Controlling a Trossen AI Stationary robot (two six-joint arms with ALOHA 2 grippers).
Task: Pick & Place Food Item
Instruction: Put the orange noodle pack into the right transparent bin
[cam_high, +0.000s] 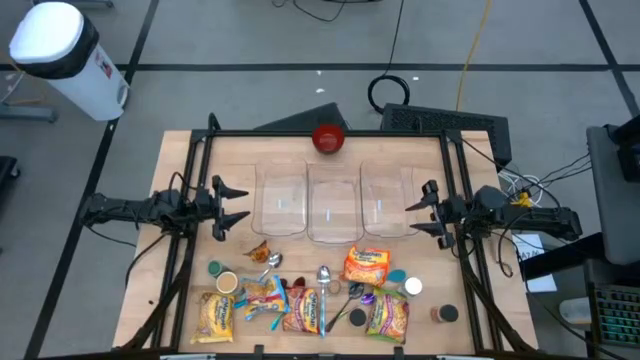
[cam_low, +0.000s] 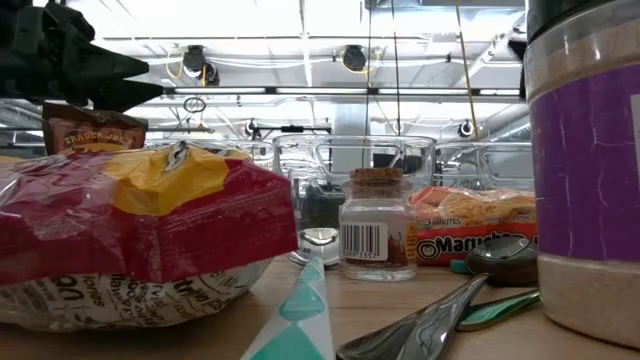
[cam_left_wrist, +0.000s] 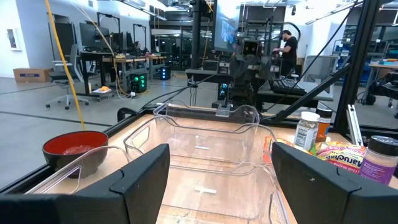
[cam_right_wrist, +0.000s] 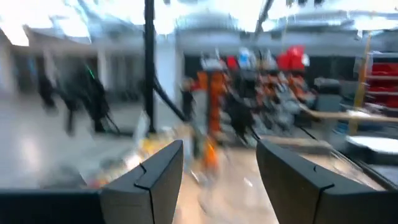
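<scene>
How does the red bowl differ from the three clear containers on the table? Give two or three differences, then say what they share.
The red bowl is round and opaque red; the clear containers are rectangular and see-through. The red bowl stands alone by the table's far edge; the clear containers sit side by side in a row at the middle, between the two grippers. They share this: none is held, and the clear containers look empty; red shows inside the bowl.

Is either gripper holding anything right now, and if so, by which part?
Nothing is held. The left gripper and right gripper both stand open and empty beside the clear containers.
</scene>
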